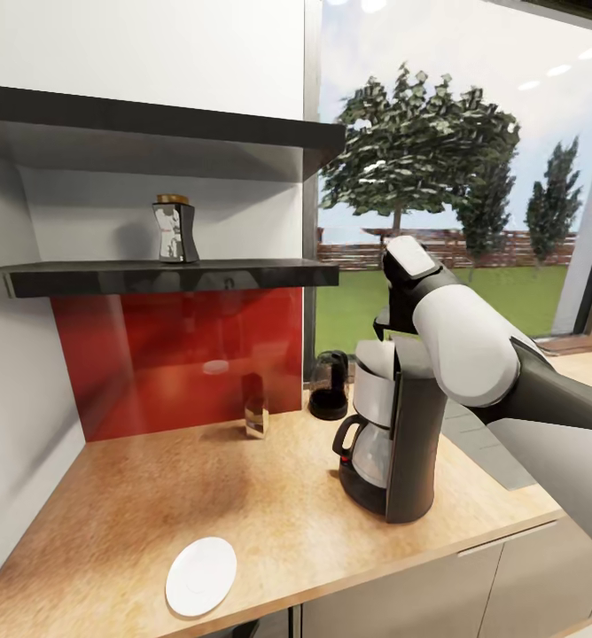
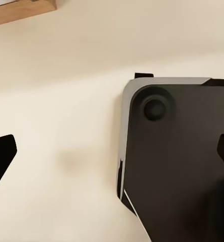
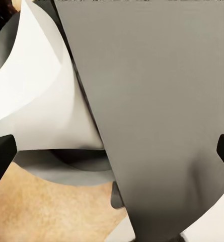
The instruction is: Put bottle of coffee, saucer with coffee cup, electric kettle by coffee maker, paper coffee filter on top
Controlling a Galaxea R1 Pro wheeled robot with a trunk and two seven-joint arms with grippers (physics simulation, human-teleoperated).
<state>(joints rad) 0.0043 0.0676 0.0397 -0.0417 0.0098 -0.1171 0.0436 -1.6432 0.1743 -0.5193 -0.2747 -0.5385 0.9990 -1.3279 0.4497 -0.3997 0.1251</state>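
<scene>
Coffee maker: standing on the countertop toward its right end, as the task requires.
Paper coffee filter: sitting at the top front of the machine, tilted; this step is looking done or nearly so.
Right gripper: hovering just above the machine, its dark fingertips showing spread wide at both edges of the wrist view, pinching nothing.
Bottle of coffee: standing upright on the kitchen shelf; this transfer is remaining.
Electric kettle: resting at the back of the counter, just beside the machine; probably needing no further move.
Saucer: lying near the front edge, well apart from the machine; relocation is pending.
Coffee cup: no cup can be made out for certain.
Left gripper: hanging over a pale floor and the robot's dark base, fingers spread and empty.
</scene>
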